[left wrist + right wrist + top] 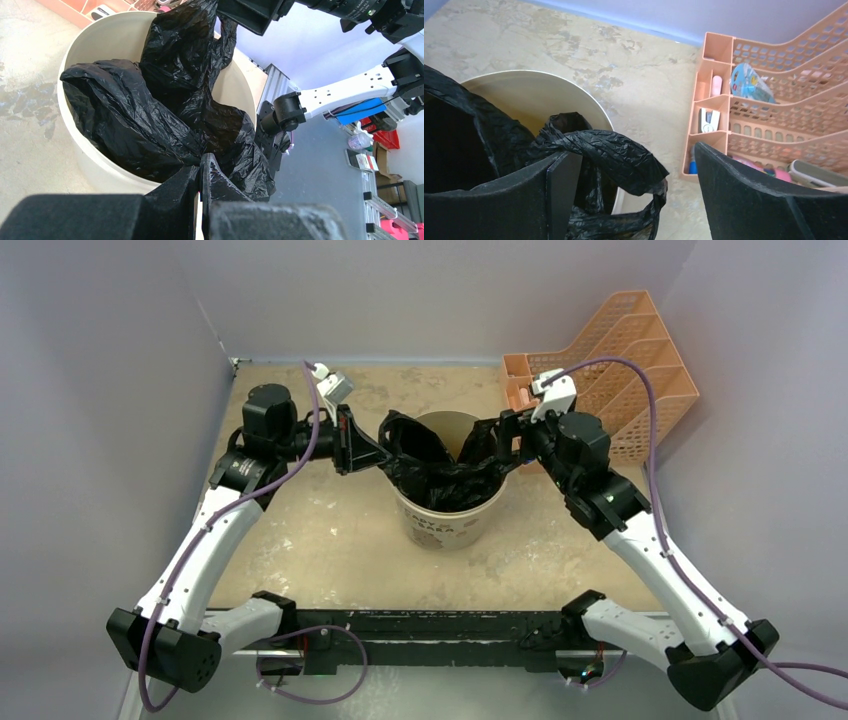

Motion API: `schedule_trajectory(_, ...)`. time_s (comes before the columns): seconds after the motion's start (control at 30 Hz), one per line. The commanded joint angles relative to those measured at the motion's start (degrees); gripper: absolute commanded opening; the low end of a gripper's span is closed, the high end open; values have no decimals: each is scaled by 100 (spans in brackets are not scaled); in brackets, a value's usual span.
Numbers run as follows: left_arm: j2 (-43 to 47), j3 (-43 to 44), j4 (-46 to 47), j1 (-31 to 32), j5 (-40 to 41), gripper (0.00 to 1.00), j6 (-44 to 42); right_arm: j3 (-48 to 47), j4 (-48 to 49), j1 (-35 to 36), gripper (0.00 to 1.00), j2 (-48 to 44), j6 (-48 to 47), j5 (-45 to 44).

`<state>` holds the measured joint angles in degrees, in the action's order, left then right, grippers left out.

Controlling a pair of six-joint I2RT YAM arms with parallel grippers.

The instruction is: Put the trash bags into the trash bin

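Top external view is showing the trash bin (446,525) standing upright near the middle of the table (330,540), with the trash bag (440,475) bunched inside it and spilling over the rim on the left and right sides. From the left, the left gripper (380,455) is reaching in to the rim. The left wrist view is showing its jaws pressed together on a fold of the black film there, evidently pinning that edge so the bag is not sliding out while the rest is being worked down. At the right side of the rim, the right gripper (633,150) is hovering with its jaws spread wide. A twisted loop handle (611,146) is lying between them, and neither finger appears to be clamping it. That handle and some film are hanging outside the bin wall, so the task is being judged incomplete: the loose parts are needing to be tucked in. At the far right, the orange organiser (640,370) is standing apart from the bin and is playing no part.
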<state>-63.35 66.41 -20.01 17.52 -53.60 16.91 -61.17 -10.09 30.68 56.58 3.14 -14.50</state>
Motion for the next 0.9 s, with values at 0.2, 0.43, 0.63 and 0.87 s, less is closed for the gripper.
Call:
schedule_trajectory(0.2,105,241,-51,-38,-93,0,-170,-555,149,-13,32,314,-521,551)
schedule_trajectory(0.43,470,-50,-756,-38,1786,0,-232,-266,309,-220,0,166,636,-1192)
schedule_trajectory(0.63,787,-787,-882,-46,2128,0,-118,112,-141,-850,0,155,1242,-831)
schedule_trajectory(0.87,918,-1592,-969,-47,2928,0,-6,563,-368,-965,0,28,1469,-375)
